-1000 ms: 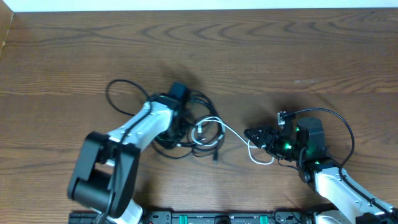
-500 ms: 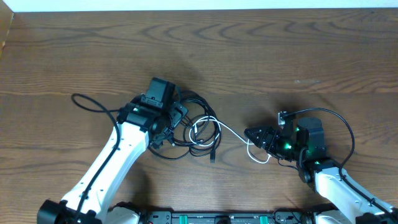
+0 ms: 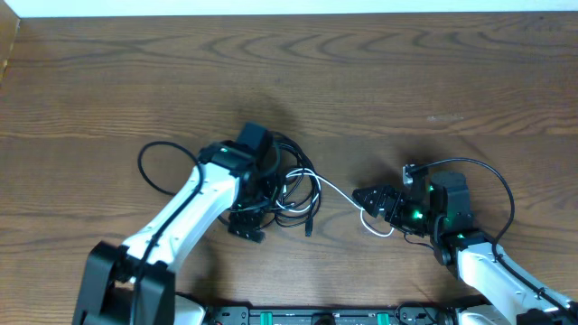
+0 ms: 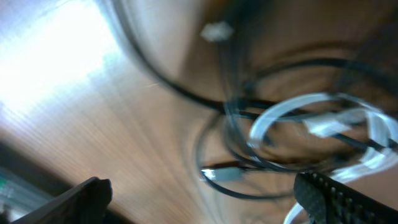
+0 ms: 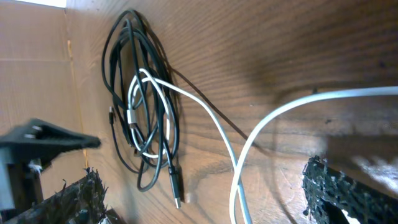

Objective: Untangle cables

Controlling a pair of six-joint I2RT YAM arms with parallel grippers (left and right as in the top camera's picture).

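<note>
Tangle of thin black cords (image 5: 172, 171) and a looped white cord (image 5: 336, 94) lies mid-frame, unsorted; only the white tail runs right. Left gripper (image 4: 202, 190) gapes over it, right gripper (image 5: 205, 186) spreads astride the tail, neither gripping. Most separating remains.

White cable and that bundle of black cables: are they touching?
Touching. The right wrist view shows the white cable looping through the coil of black cables, its loops lying across their strands.
</note>
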